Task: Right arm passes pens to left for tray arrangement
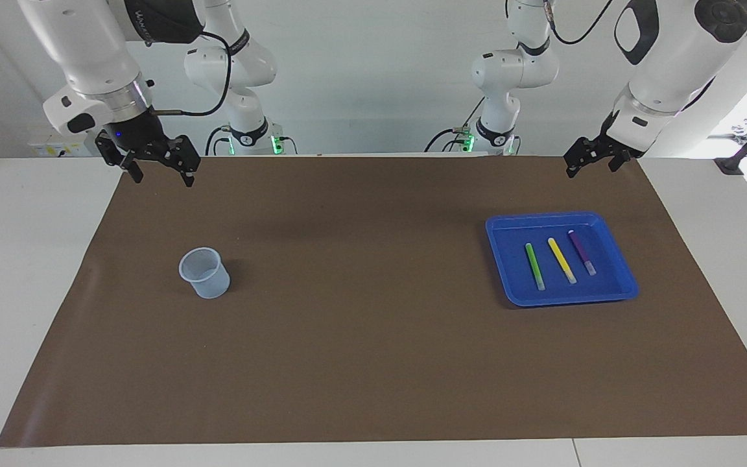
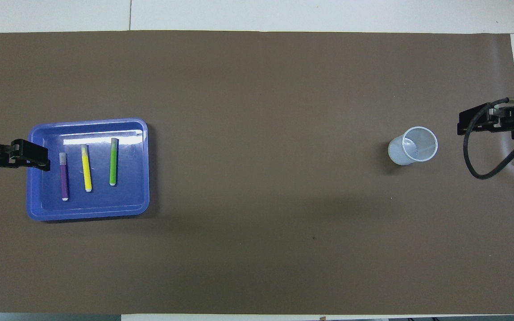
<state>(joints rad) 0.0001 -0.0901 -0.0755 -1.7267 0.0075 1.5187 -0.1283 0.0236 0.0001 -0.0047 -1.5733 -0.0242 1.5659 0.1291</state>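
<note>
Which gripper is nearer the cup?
Right. The right gripper hangs open by the cup's end of the table; the left gripper, open, is moving near the tray.

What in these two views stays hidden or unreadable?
- Cup inside: the bottom is hazy in both views, so contents cannot be told.
- Pens in the tray: any lettering is too small.
- Left gripper: the overhead view's edge cuts off its arm.
- Right gripper: in the overhead view, a cable crosses it.
</note>
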